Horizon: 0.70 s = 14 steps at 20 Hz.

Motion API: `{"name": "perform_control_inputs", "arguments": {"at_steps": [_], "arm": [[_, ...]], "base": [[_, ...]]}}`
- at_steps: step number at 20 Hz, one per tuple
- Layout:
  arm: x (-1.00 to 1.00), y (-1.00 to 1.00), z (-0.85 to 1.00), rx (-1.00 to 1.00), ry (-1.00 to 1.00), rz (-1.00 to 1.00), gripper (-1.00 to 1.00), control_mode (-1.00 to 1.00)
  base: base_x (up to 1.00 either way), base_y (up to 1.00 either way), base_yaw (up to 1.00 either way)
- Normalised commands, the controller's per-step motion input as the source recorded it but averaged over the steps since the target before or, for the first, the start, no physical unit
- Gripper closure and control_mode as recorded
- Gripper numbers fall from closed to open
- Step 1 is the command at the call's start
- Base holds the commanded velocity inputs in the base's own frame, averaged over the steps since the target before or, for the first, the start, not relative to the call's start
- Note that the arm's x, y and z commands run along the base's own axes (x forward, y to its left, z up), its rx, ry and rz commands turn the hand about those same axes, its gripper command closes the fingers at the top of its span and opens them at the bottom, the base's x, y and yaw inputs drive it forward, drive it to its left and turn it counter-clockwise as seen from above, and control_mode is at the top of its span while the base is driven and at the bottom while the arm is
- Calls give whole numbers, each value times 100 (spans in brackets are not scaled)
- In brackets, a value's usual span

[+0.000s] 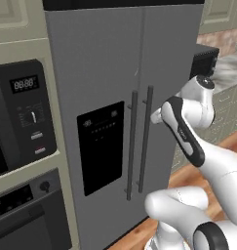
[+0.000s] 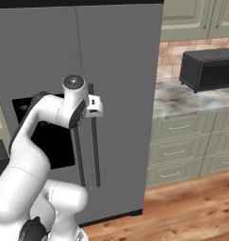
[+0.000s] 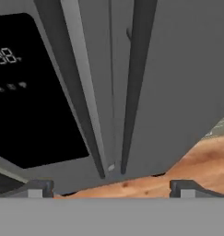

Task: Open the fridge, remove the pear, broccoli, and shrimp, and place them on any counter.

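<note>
Beside the counter (image 2: 191,101) stands the fridge (image 1: 110,73) with both doors closed, and the end effector (image 3: 111,186), fingers spread and empty, is raised near the right handle (image 1: 145,139), probably to grasp it.

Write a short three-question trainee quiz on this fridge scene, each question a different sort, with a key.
1. True or false: both doors of the fridge are shut.
2. Which door carries the dispenser panel? A) the one nearer the wall oven B) the one nearer the counter
3. Fill in: the gripper is ___, facing the door handles.

Key: 1 true; 2 A; 3 open.
</note>
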Motion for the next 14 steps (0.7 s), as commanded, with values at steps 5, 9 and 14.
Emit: {"name": "perform_control_inputs", "arguments": {"at_steps": [5, 9, 14], "arm": [[79, -15, -6, 8, -9, 6, -100, -100], [90, -1, 0, 11, -2, 0, -100, -100], [90, 0, 0, 14, 0, 0, -100, -100]], "base": [[0, 0, 0], [0, 0, 0], [0, 0, 0]]}}
